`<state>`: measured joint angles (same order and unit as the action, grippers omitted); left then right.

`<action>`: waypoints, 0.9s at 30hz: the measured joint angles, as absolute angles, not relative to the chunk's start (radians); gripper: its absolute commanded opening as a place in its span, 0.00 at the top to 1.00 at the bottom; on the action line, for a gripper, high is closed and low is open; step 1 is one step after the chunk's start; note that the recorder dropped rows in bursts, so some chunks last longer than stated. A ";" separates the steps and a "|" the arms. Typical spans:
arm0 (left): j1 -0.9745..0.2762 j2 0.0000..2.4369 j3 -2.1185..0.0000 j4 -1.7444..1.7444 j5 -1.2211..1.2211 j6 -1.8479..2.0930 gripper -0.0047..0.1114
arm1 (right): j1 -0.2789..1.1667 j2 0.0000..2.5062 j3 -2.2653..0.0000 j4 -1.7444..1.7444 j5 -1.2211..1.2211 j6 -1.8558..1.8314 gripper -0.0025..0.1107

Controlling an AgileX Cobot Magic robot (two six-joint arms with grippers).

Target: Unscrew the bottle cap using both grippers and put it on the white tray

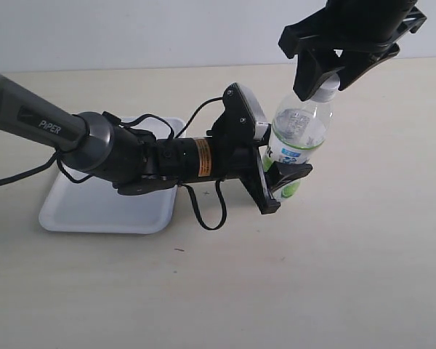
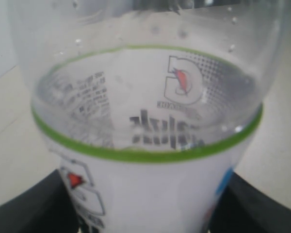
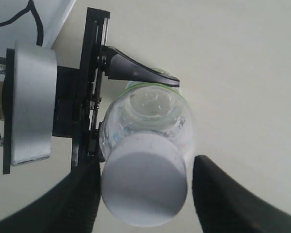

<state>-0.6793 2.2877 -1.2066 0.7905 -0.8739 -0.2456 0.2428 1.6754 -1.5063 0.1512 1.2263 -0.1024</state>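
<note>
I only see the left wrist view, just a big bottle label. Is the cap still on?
Observer: Yes, the cap is on the bottle, and the right gripper straddles it from above.
Operator: Where's the tray?
Observer: The tray lies left of the bottle in the exterior view, and no cap shows on it.

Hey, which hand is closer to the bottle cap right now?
Right. The right hand straddles the bottle cap from above, a finger on either side. The left hand is lower down, clamped on the bottle at its label.
</note>
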 measured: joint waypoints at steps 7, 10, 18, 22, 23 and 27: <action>-0.679 2.288 -1.207 0.790 -0.874 -0.244 0.96 | 0.243 1.675 -1.506 0.155 1.226 -0.102 0.50; -0.679 2.288 -1.207 0.790 -0.874 -0.244 0.96 | 0.243 1.675 -1.506 0.155 1.226 -0.102 0.50; -0.679 2.288 -1.207 0.790 -0.874 -0.244 0.96 | 0.243 1.675 -1.506 0.155 1.226 -0.102 0.56; -0.679 2.288 -1.207 0.790 -0.874 -0.244 0.96 | 0.243 1.675 -1.506 0.155 1.226 -0.102 0.57; -0.679 2.288 -1.207 0.790 -0.874 -0.244 0.96 | 0.243 1.675 -1.506 0.155 1.226 -0.102 0.58; -0.679 2.288 -1.207 0.790 -0.874 -0.244 0.96 | 0.243 1.675 -1.506 0.155 1.226 -0.102 0.68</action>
<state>-0.6793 2.2877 -1.2066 0.7905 -0.8739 -0.2436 0.2428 1.6754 -1.5063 0.1552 1.2263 -0.1024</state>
